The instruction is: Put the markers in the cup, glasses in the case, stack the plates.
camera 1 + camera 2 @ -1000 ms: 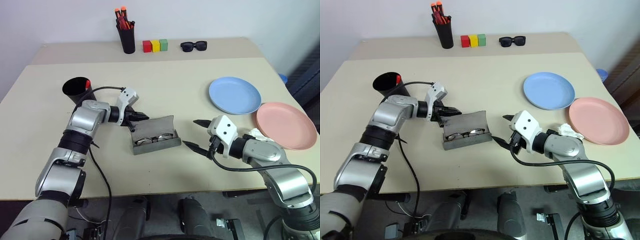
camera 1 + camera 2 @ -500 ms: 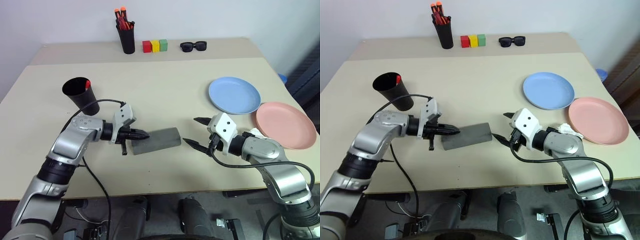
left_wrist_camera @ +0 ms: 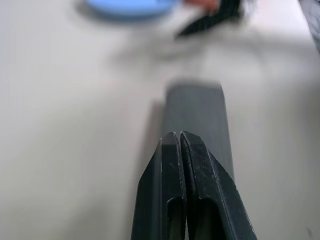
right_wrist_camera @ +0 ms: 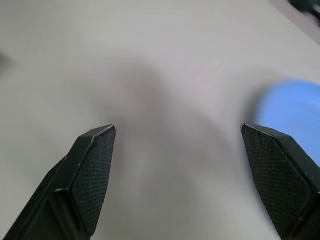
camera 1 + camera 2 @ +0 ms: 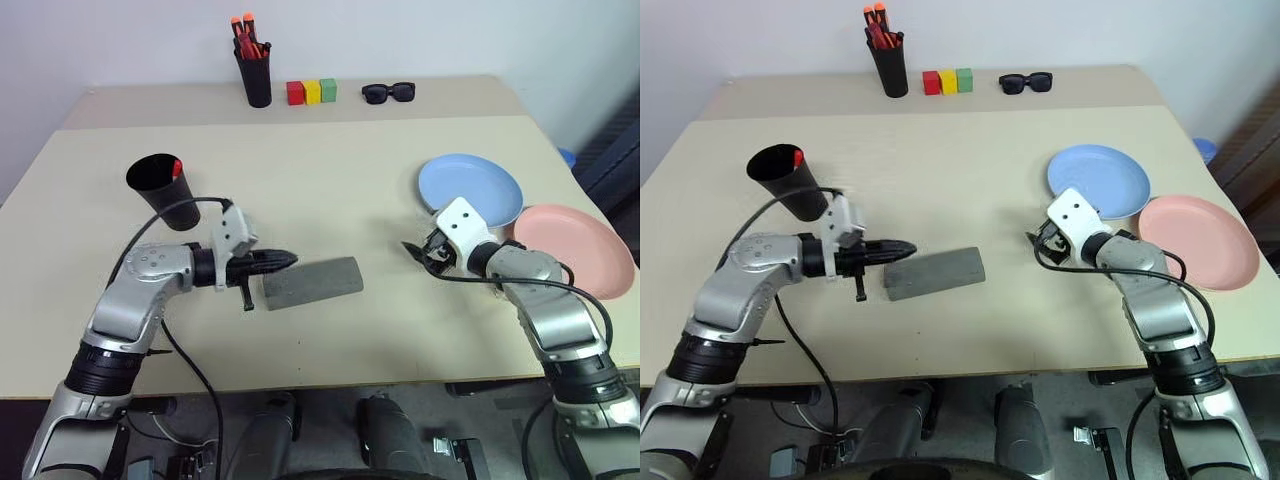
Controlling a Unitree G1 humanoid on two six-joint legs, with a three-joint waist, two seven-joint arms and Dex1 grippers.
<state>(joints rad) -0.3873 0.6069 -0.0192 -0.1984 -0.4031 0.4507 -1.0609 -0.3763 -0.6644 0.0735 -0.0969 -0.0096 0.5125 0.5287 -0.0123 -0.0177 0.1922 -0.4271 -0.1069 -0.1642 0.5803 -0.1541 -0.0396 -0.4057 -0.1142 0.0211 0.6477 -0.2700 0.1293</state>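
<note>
The grey case (image 5: 311,284) lies closed at the table's middle, so the glasses are hidden. My left gripper (image 5: 285,259) is shut and empty, its tip just above the case's left end; the left wrist view shows its shut fingertips (image 3: 180,137) before the case (image 3: 197,107). The black cup (image 5: 160,185) stands to the left with a marker's red tip (image 5: 176,167) showing at its rim. My right gripper (image 5: 420,255) is open and empty beside the near left edge of the blue plate (image 5: 470,190). The pink plate (image 5: 572,237) lies to that plate's right.
Along the back edge stand a black pen holder (image 5: 252,70) with red and orange-capped markers, three coloured blocks (image 5: 311,92) and black sunglasses (image 5: 387,92). Bare tabletop lies between the case and the right gripper.
The case, open a second ago with the glasses inside, is now closed. My left gripper has moved up and a little towards me. My right gripper has moved right, up to the blue plate.
</note>
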